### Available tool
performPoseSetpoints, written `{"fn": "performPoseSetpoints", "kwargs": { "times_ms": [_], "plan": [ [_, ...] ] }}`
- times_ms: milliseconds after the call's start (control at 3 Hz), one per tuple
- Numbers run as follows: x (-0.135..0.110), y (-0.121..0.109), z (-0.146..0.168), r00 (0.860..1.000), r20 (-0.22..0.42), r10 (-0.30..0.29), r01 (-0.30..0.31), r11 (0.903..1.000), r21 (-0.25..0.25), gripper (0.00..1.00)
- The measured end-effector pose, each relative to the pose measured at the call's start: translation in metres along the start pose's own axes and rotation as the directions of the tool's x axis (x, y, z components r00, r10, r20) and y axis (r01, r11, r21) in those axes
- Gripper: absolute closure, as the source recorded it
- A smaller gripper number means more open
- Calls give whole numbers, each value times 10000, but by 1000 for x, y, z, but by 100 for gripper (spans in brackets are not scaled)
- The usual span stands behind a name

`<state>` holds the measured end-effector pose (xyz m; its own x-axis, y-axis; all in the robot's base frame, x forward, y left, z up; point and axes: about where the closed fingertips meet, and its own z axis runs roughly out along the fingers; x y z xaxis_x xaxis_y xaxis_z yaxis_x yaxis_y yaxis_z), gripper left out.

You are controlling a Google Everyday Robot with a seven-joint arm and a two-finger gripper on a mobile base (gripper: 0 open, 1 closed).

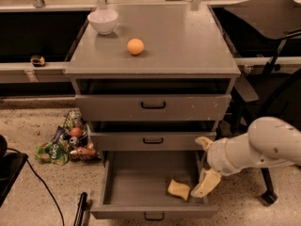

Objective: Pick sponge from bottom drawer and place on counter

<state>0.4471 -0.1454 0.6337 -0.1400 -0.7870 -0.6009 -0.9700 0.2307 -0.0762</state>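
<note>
The pale yellow sponge (pixel 178 189) lies on the floor of the open bottom drawer (pixel 141 182), near its front right corner. My gripper (pixel 204 165) is at the drawer's right side, just right of the sponge and apart from it. Its two pale fingers are spread, one (pixel 204 142) up by the middle drawer's front, the other (pixel 205 183) down beside the sponge. It holds nothing. The grey counter (pixel 178 41) tops the cabinet.
A white bowl (pixel 103 21) and an orange ball (pixel 135 46) sit on the counter. The top two drawers (pixel 153 106) are slightly ajar. Snack bags and cans (pixel 66 142) lie on the floor at the left. A black chair (pixel 268 18) stands to the right.
</note>
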Motion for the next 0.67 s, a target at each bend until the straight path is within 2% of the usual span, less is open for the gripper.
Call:
{"fn": "performPoseSetpoints", "kwargs": {
  "times_ms": [333,667],
  "plan": [
    [34,-1,61,9991,-60,429,-429,9990,94,0],
    [33,-1,61,9991,-62,422,-421,9991,77,0]
  ]
}}
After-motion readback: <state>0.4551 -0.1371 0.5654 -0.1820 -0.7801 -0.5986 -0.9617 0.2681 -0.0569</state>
